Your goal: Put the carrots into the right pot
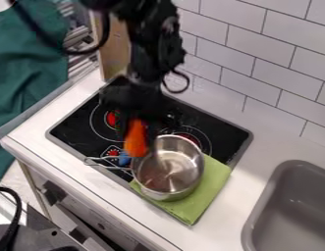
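Over the pot's (170,174) upper-left rim, as the camera view is showing it, my pincer (141,140) is hanging down, its fingers closing in on both sides of the carrot (135,139) and pinching it. The carrot is lying lengthwise between them, pointing downward, its lower end sticking out below my grip and overlapping the pot's rim in the view. I cannot tell whether it is touching that rim or hanging above it. The carrot is not resting on the pot's floor. My arm (146,54) is coming down from beyond the pot, from the top of the view.

Just left of the pot, beside its wire handle (102,162), a small blue thing (124,158) is showing; I cannot tell what it is. Beneath the pot a green cloth (203,188) is lying, partly over the black stove (76,128), whose red rings are showing to the pot's upper left, left and upper right. To the pot's lower right a grey sink (292,211) is sitting in the white counter (220,235).
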Action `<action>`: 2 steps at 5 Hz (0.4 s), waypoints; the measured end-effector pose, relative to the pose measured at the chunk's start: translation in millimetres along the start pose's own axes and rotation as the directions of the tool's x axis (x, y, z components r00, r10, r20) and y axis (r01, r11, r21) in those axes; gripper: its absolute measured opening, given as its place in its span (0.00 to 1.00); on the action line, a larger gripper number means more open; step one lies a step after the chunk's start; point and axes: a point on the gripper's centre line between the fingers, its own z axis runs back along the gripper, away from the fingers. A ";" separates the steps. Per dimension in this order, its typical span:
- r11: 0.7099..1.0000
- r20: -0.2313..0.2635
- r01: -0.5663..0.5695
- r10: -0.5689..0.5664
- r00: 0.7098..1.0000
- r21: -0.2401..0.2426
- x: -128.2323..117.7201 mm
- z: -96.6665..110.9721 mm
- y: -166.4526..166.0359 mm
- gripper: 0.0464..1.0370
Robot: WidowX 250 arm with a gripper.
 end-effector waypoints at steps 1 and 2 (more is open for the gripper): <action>0.998 0.002 0.055 -0.055 0.998 -0.028 -14.8 -2.7 -19.1 0.41; 0.992 0.040 0.123 -0.121 0.992 -0.040 -17.2 0.9 -37.0 0.41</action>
